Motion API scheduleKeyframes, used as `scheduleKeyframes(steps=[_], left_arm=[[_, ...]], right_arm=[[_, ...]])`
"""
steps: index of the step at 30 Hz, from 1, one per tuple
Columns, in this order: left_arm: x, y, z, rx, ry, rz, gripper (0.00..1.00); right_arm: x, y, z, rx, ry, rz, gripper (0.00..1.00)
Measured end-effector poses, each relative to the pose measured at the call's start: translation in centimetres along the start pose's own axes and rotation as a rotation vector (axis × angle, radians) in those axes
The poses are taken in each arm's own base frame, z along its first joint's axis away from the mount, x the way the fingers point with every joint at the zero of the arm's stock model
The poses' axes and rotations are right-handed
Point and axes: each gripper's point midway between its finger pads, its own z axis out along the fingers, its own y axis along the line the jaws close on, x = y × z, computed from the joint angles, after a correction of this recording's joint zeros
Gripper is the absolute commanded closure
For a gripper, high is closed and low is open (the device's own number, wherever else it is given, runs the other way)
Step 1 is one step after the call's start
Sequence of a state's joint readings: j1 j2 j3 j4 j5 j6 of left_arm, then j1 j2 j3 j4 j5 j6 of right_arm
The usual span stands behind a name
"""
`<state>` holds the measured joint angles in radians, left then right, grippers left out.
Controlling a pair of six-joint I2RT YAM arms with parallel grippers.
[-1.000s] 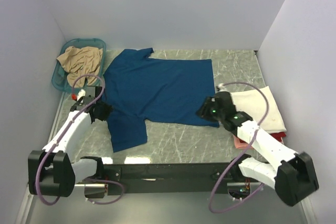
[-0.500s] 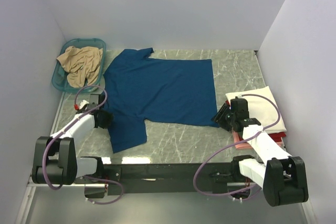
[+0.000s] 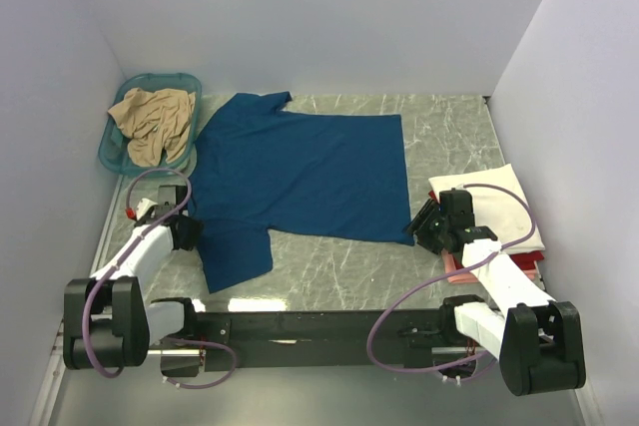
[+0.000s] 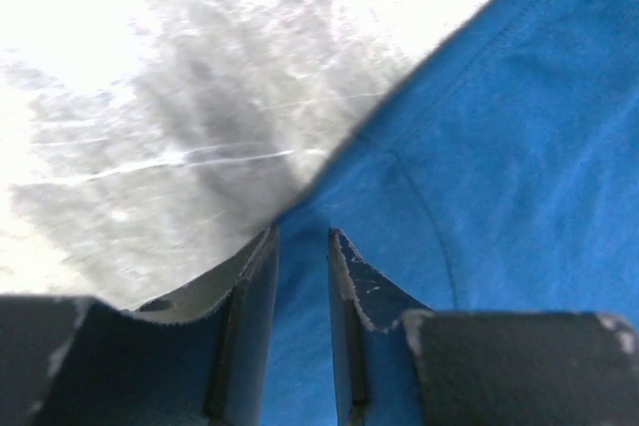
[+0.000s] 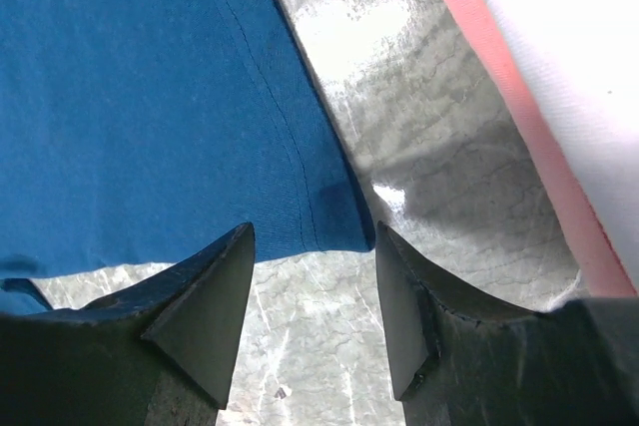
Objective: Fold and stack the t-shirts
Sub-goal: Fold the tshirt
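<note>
Both low: left hand [image 4: 302,233] narrowly parted over blue t-shirt [image 3: 300,172] sleeve; right hand [image 5: 312,228] spread above hem.

Robot lab booth: plain white walls [image 3: 300,7] round a marble-patterned table [image 3: 449,122], black mounting rail [image 3: 319,327].

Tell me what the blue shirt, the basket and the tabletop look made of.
Blue t-shirt: soft matte knit cloth; stitched hem lines show. Basket: likely teal plastic, with translucent walls. Tabletop: grey veined stone look, glossy with glare; possibly laminate.
</note>
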<state>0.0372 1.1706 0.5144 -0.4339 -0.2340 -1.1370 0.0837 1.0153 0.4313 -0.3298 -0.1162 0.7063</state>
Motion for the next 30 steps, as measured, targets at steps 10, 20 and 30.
scheduleKeyframes(steps=[10, 20, 30], left_arm=[[-0.4, 0.9, -1.5, -0.007, -0.015, 0.011, 0.48], [-1.1, 1.2, -1.0, -0.037, -0.051, 0.016, 0.42], [-1.8, -0.4, 0.1, 0.005, -0.083, 0.006, 0.53]], right_arm=[[1.0, -0.6, 0.3, 0.012, 0.024, 0.042, 0.43], [2.3, -0.8, 0.3, -0.006, 0.053, 0.096, 0.44], [2.3, -0.1, 0.7, -0.033, 0.068, 0.121, 0.52]])
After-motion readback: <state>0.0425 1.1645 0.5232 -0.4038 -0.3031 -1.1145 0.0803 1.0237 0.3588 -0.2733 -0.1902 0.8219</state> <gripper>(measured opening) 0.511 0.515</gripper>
